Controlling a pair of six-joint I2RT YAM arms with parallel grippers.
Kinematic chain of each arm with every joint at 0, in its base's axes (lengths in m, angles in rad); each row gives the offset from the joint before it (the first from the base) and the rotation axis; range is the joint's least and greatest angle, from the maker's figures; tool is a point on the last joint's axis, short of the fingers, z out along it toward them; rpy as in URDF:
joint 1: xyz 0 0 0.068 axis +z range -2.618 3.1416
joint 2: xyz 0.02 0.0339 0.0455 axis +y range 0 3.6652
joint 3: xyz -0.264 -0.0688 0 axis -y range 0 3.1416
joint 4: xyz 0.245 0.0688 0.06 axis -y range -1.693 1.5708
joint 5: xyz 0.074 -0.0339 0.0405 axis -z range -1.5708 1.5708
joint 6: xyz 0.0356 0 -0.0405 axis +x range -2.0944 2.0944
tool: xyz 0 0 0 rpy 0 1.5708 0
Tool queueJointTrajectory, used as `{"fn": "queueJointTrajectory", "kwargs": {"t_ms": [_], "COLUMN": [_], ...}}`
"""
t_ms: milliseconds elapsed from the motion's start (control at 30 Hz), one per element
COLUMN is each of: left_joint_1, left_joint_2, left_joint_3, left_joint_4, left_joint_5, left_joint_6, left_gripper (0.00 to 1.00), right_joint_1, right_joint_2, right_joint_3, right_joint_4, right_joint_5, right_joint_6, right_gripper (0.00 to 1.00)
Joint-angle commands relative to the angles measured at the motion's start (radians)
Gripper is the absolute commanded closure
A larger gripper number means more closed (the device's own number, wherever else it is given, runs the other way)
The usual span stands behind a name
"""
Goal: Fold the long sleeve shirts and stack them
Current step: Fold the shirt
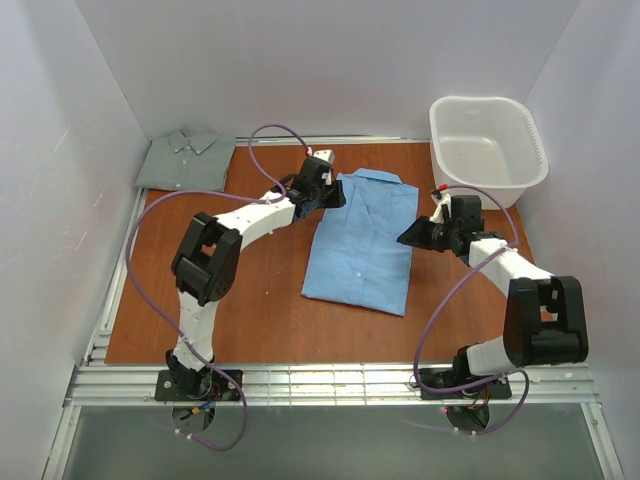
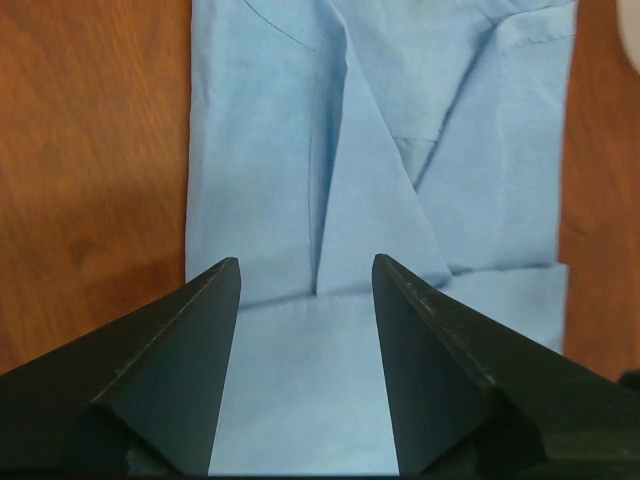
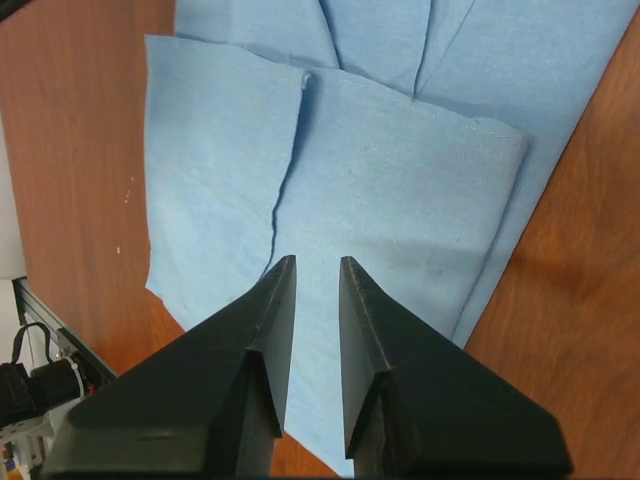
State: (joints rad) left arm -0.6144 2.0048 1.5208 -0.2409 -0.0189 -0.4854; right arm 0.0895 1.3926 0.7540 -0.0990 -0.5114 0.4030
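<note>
Left gripper (image 2: 305, 262): jaws moderately wide, nothing between them. We see it hanging over the light blue shirt (image 1: 362, 240) at that shirt's left edge, near the collar end. In the left wrist view only blue cloth with folded-in panels and a crosswise fold edge shows past the tips. We cannot tell whether the tips touch the cloth.

Right gripper (image 3: 318, 262): jaws narrow, a slim gap, nothing in it that we can see. It sits at the blue shirt's right edge, about midway along. In its wrist view the tips hang over the blue cloth. Contact with the cloth: cannot tell.

Blue shirt: lies flat on the brown table (image 1: 260, 300) between the two grippers, folded into a long narrow rectangle, collar at the end away from the arm bases.

Grey-green shirt (image 1: 187, 160): folded compact, collar up, well apart from the blue shirt, past its collar end and off to its left, overhanging the board edge.

White basket (image 1: 487, 102): upright, to the right of the blue shirt's collar end, near but apart.
</note>
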Motion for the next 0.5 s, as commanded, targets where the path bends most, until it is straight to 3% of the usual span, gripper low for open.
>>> {"fn": "queueJointTrajectory", "kwargs": {"t_ms": [0,233,467], "left_joint_1": [0.002,0.038,0.094], "left_joint_2": [0.112,0.262,0.175], "left_joint_3": [0.099,0.185,-0.026], "left_joint_4": [0.015,0.035,0.035], "left_joint_5": [-0.012,-0.009,-0.026], "left_joint_6": [0.097,0.079,-0.047], "left_gripper": [0.50,0.53,0.57], "right_joint_1": [0.030,0.072,0.073], "right_joint_2": [0.057,0.124,0.227], "right_joint_3": [0.041,0.002,-0.004], "right_joint_4": [0.053,0.059,0.073], "right_joint_5": [0.020,0.066,0.116], "right_joint_6": [0.010,0.003,-0.027], "right_gripper": [0.84,0.85,0.85]}}
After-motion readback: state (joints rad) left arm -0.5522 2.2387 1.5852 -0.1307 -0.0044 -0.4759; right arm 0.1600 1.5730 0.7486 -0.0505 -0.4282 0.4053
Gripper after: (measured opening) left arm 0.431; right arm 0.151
